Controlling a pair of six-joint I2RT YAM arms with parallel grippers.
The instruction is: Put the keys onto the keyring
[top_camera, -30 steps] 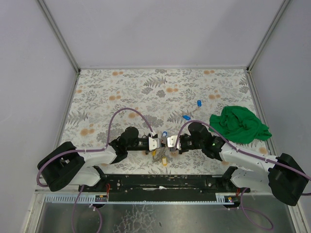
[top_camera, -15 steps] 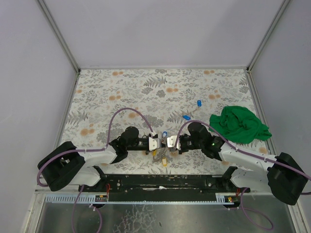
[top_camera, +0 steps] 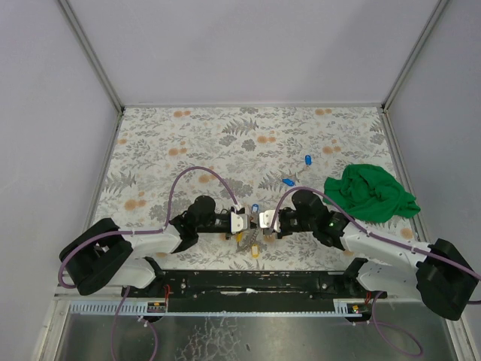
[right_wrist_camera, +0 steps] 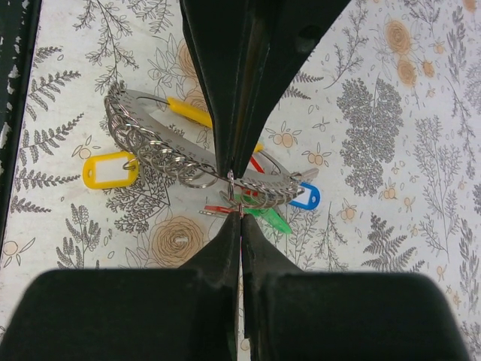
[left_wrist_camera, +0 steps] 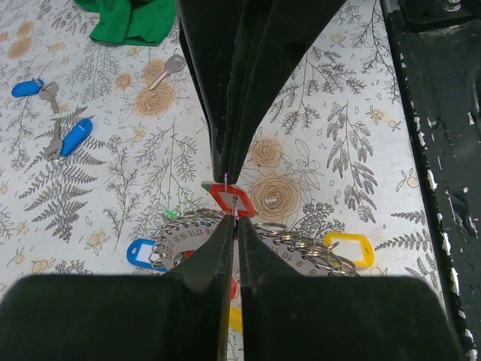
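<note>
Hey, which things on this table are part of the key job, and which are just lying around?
Job:
- keyring
- blue-tagged keys
- untagged key

Lying about:
- green cloth

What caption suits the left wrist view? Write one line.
Left gripper and right gripper, both shut, meet tip to tip at a red tag near the keyring.
</note>
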